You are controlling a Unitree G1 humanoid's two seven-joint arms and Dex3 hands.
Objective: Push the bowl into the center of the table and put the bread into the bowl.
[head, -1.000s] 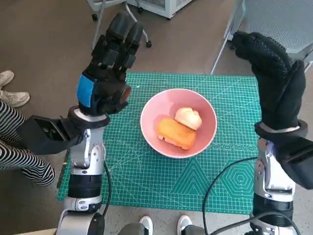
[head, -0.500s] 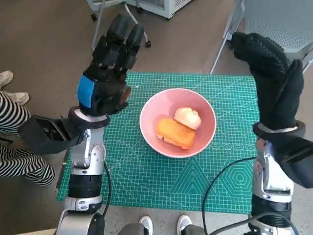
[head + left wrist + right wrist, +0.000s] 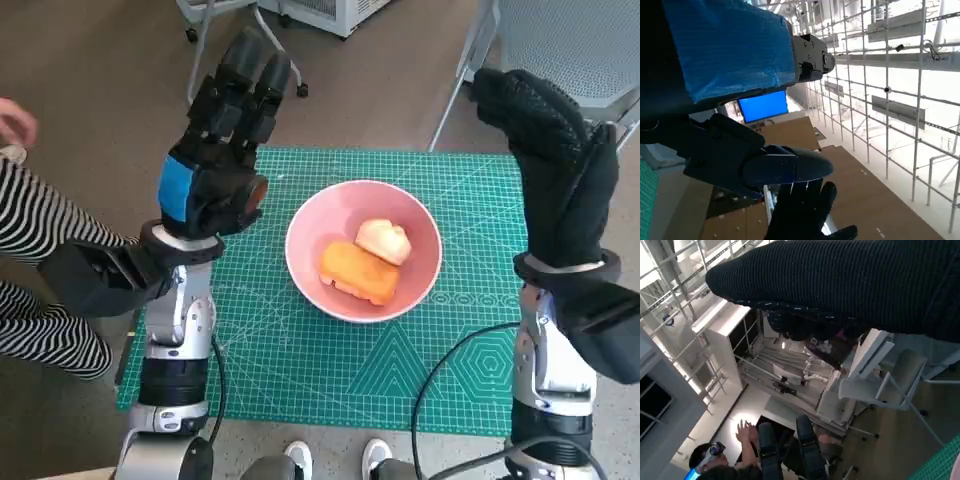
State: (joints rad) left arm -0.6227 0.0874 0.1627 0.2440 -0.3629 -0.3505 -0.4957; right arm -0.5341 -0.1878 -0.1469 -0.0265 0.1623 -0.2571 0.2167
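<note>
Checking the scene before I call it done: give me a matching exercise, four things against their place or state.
Things:
1. bowl
2. orange bread
3. left hand
4. right hand

Places or states:
A. raised beside the mat's right edge, holding nothing
B. lying inside the bowl next to a pale bun
C. pink, near the middle of the green mat
D. blue-taped, raised left of the bowl, holding nothing

Pairs: 1-C, 2-B, 3-D, 4-A
</note>
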